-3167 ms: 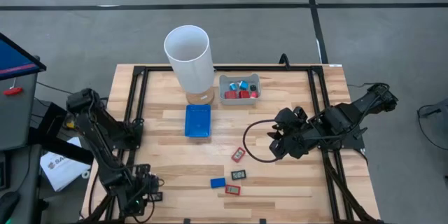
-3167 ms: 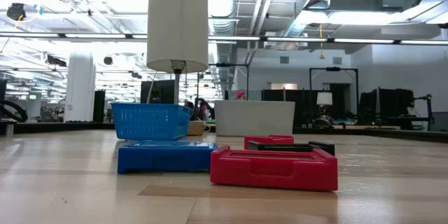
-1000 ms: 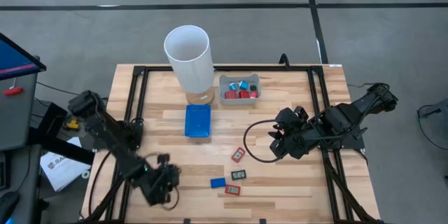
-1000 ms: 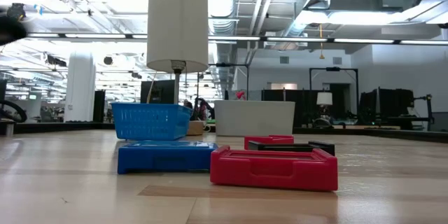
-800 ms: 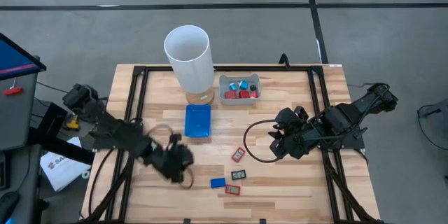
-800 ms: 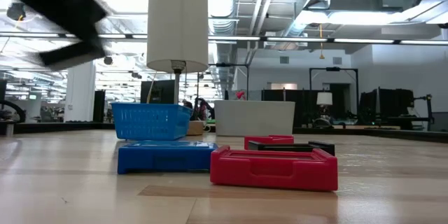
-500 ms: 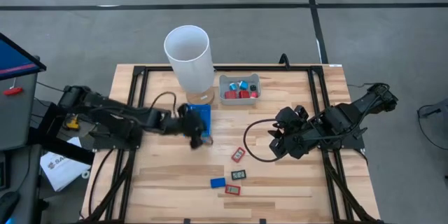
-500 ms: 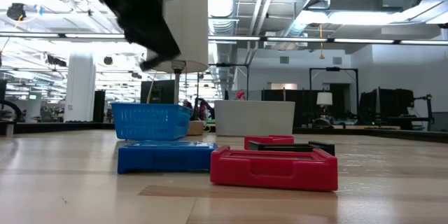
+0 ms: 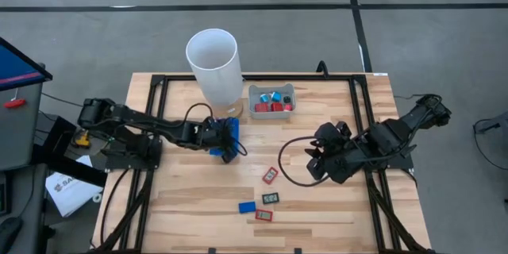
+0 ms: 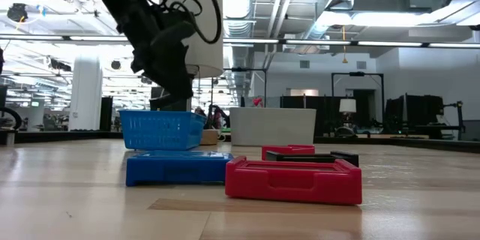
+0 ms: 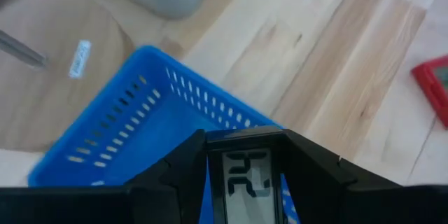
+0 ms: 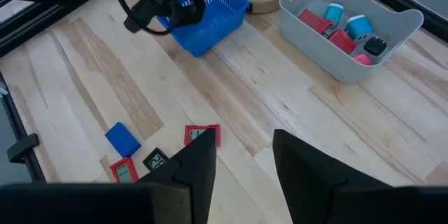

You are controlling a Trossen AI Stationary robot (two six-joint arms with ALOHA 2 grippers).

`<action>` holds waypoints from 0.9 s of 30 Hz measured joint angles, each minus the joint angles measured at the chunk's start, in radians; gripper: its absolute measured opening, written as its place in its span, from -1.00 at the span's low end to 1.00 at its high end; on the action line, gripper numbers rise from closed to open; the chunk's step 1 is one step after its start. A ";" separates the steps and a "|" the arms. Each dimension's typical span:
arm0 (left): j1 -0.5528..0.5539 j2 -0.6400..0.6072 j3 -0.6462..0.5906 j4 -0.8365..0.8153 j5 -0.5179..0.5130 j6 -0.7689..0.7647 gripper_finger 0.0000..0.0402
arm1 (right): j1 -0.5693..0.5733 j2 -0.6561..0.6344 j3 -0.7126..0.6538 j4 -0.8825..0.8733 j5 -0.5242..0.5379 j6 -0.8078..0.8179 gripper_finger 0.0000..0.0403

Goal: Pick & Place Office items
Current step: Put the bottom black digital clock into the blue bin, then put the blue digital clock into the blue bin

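Note:
My left gripper [image 9: 225,146] hangs over the blue basket [image 9: 232,127], shut on a small office item with a grey digit display [image 11: 246,182]. The low view shows it just above the basket's rim [image 10: 161,116]. Four more office items lie on the wood near the table's middle: a red one [image 9: 271,175], a black one [image 9: 271,198], a blue one [image 9: 247,206] and another red one [image 9: 263,215]. My right gripper [image 9: 313,165] waits raised at the right, open, with nothing between its fingers [image 12: 199,161]. My left gripper pinches the display piece by its two long side edges [image 11: 218,176] between its two fingers [image 11: 183,175]. The fingers slant down from the table's left side. The piece is lifted clear above the blue basket [image 11: 133,126], its display facing the wrist camera.
A tall white cylinder [image 9: 214,67] stands on a round wooden base just behind the basket. A grey bin [image 9: 271,101] with red and blue pieces sits at the far middle. A black cable loops in the air by my right gripper [image 9: 286,163].
My left gripper has swung from the table's near left corner toward the far edge and the right, ending over the blue basket, carrying the display piece with it. My right arm has kept still, and the loose items on the table have stayed put.

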 joint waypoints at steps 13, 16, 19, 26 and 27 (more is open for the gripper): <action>-0.023 0.011 0.000 0.002 -0.018 0.102 -0.06 | 0.005 0.000 0.000 -0.021 0.006 0.022 -0.33; -0.024 0.011 0.000 0.007 -0.018 0.129 -0.06 | 0.006 0.000 0.000 -0.021 0.021 0.022 -0.33; -0.027 0.011 0.000 0.021 -0.017 0.131 -0.05 | 0.011 0.000 0.000 -0.021 0.023 0.022 -0.33; -0.092 -0.009 0.000 0.137 0.106 0.272 -0.05 | 0.018 0.000 0.000 -0.021 0.028 0.022 -0.33; -0.110 -0.013 0.000 0.159 0.151 0.308 -0.05 | 0.018 0.000 0.000 -0.021 0.030 0.022 -0.33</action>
